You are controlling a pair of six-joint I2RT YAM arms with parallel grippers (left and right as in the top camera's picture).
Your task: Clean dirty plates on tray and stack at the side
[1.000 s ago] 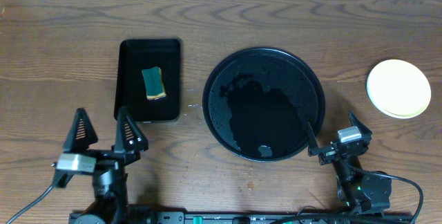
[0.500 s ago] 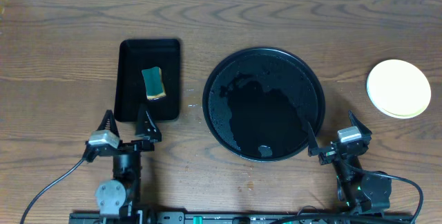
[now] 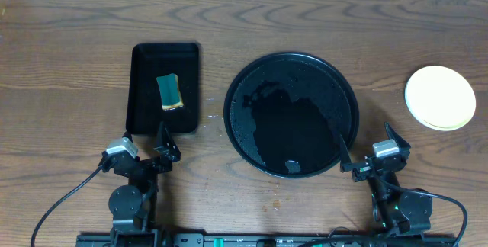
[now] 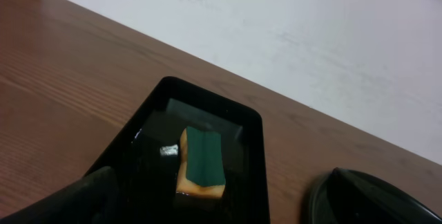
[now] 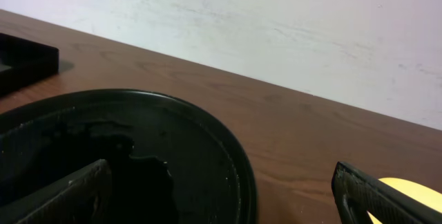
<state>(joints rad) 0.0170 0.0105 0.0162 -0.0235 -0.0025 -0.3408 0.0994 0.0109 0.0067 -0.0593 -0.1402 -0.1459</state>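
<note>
Brown wood-grain table (image 3: 76,33) under a white wall (image 4: 290,37). I see the round black tray (image 3: 227,113) at centre, its gloss marked with smears I can't make out. The plates (image 3: 440,97) sit well to its right, only a pale yellow top showing, so I can't count the stack. A sponge (image 3: 170,92) lies in the rectangular tray (image 3: 145,72). My left gripper (image 3: 143,146) and right gripper (image 3: 367,142) both stand wide, holding nothing; the wrist views crop their fingers.
</note>
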